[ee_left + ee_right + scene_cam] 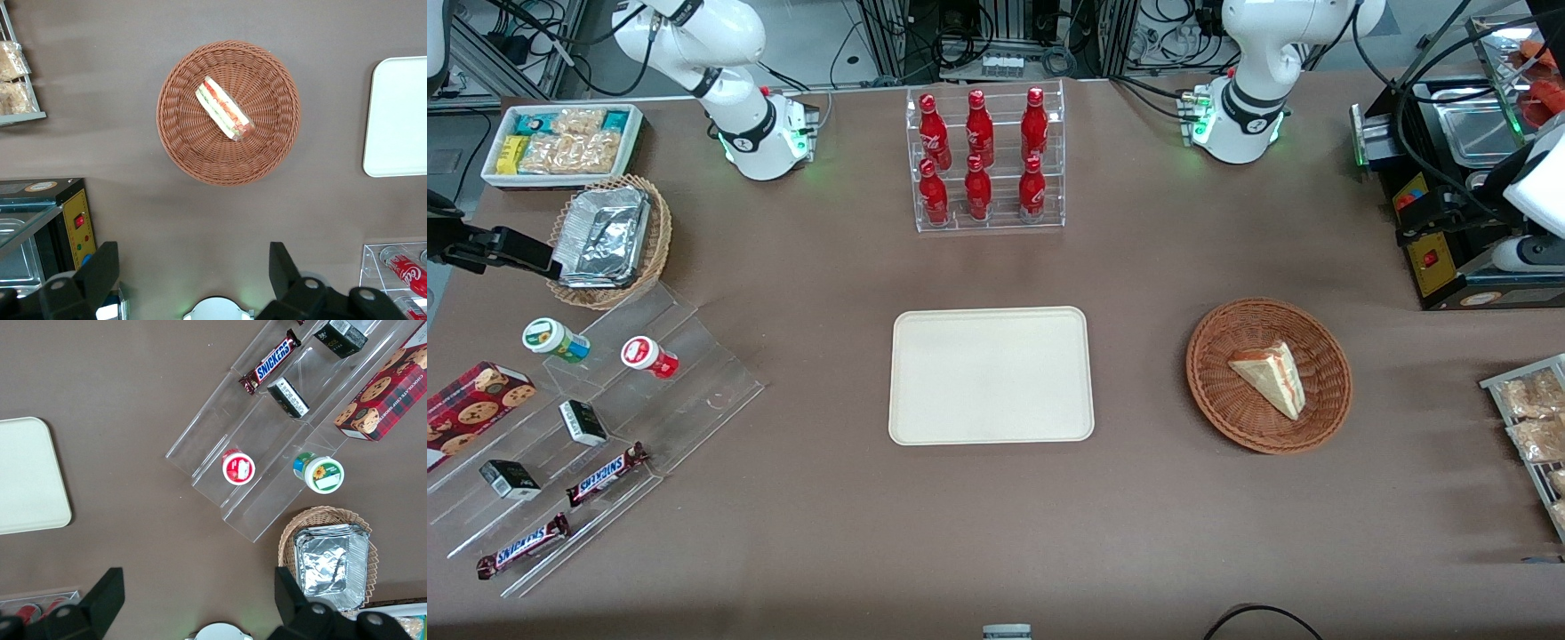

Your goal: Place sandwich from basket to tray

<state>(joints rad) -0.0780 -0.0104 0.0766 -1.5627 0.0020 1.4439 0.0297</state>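
The sandwich (1272, 378), a clear-wrapped white wedge with red and green filling, lies in the reddish-brown wicker basket (1209, 391) toward the working arm's end of the table. The cream tray (991, 375) lies bare at the table's middle, beside the basket. In the left wrist view my gripper (193, 267) hangs high above the table, open and empty, between the arm's base and the basket (180, 140). That view looks down on the sandwich (225, 117) and an edge of the tray (400, 120). The gripper touches nothing.
A clear rack of red bottles (987, 160) stands farther from the camera than the tray. A black and yellow appliance (1449, 258) and a wire rack of snack packets (1534, 418) flank the basket. Acrylic steps with snacks (605, 427) lie toward the parked arm's end.
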